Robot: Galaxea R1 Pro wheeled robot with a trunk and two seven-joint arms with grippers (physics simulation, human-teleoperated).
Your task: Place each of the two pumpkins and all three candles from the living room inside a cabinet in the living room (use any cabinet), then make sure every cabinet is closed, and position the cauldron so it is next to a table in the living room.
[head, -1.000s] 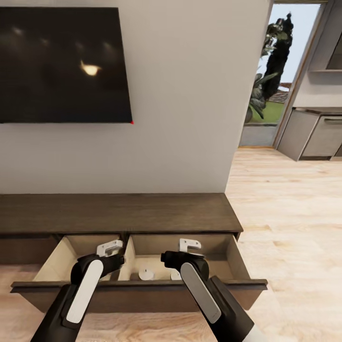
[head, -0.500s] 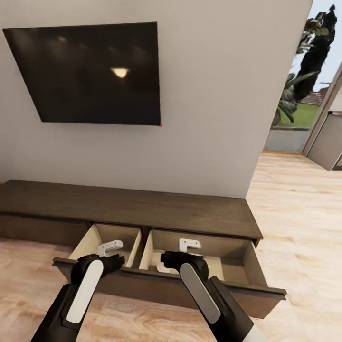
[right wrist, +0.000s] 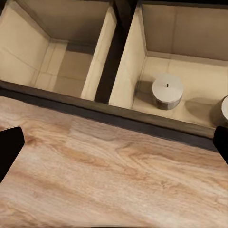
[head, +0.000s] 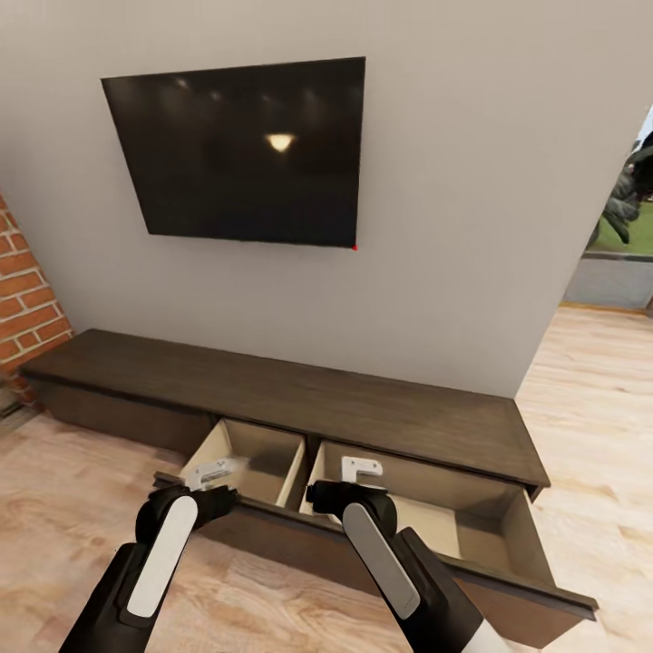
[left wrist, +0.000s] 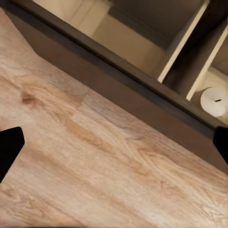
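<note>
We face the cabinet (head: pixel 299 404), a long low dark unit under a wall-mounted television (head: pixel 240 150), with brick (head: pixel 27 299) at its far left end. Its drawer (head: pixel 272 458) is pulled out over the wood floor (head: pixel 54 490), and the drawer front (right wrist: pixel 114 118) lies between our claws and the pale compartments. One candle (right wrist: pixel 167 91) stands in the right compartment, a second (right wrist: pixel 224 109) near it at the frame edge. Our left claw (head: pixel 214 472) and right claw (head: pixel 361 469) hover over the floor in front of the drawer, both released and empty.

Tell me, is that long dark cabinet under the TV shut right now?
No: in the head view the cabinet has its drawer pulled out, showing a pale interior.
</note>
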